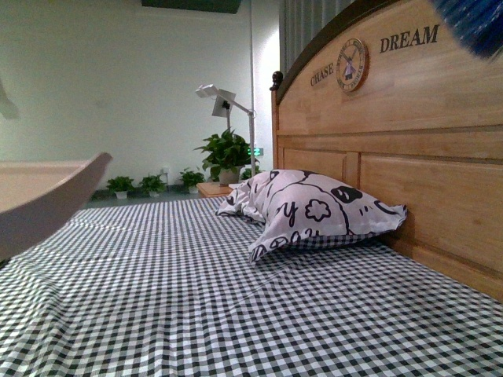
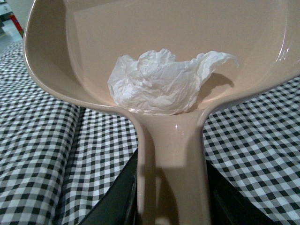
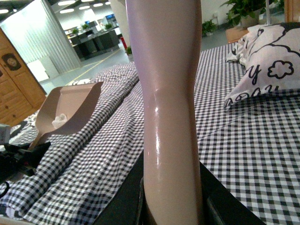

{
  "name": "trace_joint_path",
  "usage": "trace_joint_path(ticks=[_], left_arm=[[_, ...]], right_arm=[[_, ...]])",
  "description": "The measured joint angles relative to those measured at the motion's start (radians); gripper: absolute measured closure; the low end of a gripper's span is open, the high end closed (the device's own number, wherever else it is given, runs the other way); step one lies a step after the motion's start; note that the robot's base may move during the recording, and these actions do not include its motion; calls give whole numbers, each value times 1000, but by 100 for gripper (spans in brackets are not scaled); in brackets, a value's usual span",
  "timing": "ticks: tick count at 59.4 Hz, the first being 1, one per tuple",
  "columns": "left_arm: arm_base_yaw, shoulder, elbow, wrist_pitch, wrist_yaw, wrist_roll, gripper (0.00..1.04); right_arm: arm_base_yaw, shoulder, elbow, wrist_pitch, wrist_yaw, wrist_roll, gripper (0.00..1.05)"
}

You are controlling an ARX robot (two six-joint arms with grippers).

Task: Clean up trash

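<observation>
The trash (image 2: 159, 84), a crumpled whitish wad, lies inside the beige dustpan (image 2: 93, 42) near where the handle starts. My left gripper (image 2: 171, 206) is shut on the dustpan's handle, a dark finger on each side, and holds the pan above the checked sheet. In the front view the dustpan (image 1: 47, 196) hangs at the left. My right gripper (image 3: 171, 211) is shut on the pale handle of the brush (image 3: 171, 117). Its bluish bristles (image 1: 471, 23) show at the front view's top right. From the right wrist the dustpan (image 3: 70, 105) and trash (image 3: 60, 120) are visible.
A black-and-white checked sheet (image 1: 196, 298) covers the bed. A patterned pillow (image 1: 306, 208) leans against the wooden headboard (image 1: 409, 157) on the right. Beyond the bed stand potted plants (image 1: 224, 157) and a lamp (image 1: 220, 98). The sheet is bunched into a ridge (image 3: 93, 126).
</observation>
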State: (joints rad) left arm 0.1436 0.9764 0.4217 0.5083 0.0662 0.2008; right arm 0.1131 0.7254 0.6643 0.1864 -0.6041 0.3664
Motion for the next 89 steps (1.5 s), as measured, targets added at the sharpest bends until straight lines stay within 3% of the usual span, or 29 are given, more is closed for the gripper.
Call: trace_joint_path(ticks=[7, 26, 34, 43, 55, 89], left_arm=[[-35, -155, -55, -46, -30, -14, 78], [-130, -554, -129, -282, -106, -24, 78], [-134, -642, -131, -351, -115, -31, 78], [-153, -731, -131, -432, -143, -52, 78], [-200, -748, -131, -445, -159, -62, 78], [-202, -748, -131, -445, -161, -68, 78]], right_arm=[[28, -63, -14, -17, 72, 14, 85], [77, -255, -20, -148, 454, -16, 85], [67, -289, -14, -149, 455, -45, 85], [-2, -286, -11, -147, 421, -58, 85], [-56, -289, -11, -163, 438, -94, 85], [-64, -289, -11, -164, 436, -103, 85]])
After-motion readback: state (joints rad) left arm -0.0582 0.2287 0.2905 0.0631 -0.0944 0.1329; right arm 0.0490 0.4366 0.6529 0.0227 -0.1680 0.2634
